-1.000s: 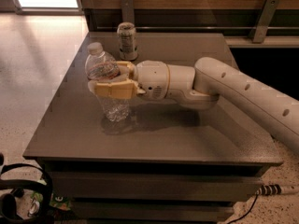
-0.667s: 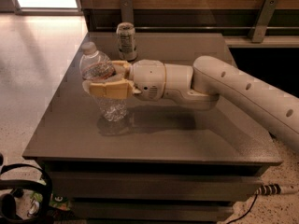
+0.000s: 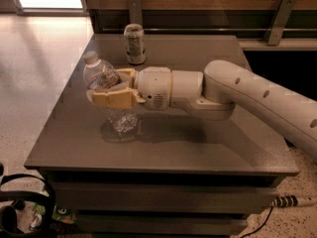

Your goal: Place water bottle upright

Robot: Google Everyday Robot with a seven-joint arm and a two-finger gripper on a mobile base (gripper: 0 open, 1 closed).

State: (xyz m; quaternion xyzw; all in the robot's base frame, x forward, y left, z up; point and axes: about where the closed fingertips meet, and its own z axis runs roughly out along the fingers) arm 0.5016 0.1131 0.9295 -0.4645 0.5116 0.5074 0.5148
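A dark grey surface (image 3: 208,143) is filling most of the view, standing on a pale speckled floor (image 3: 34,73) with a wood-panelled wall running behind it. The gripper (image 3: 105,85) is reaching in from the right on its white arm (image 3: 257,93) and is hanging over the left half of the surface, its two tan fingers closing around the middle of the water bottle (image 3: 99,73), one in front and one behind.

The bottle is leaning, with its white cap tipping up and to the left and its clear ribbed base pointing down toward the surface. The base is looking very near the surface or just touching it; which of the two cannot be told. The step in hand appears to be the setting down itself: the bottle is gripped and low, but not yet standing straight.

The next move is likely calling for a turn of the wrist to bring the cap directly over the base, a gentle lowering until the base is sitting flat, and only then a widening of the fingers.

A drink can (image 3: 134,43) is standing upright toward the back edge, well apart from the bottle and not blocking the spot below it. A black cable (image 3: 25,202) is lying on the floor at the lower right, out of the way.
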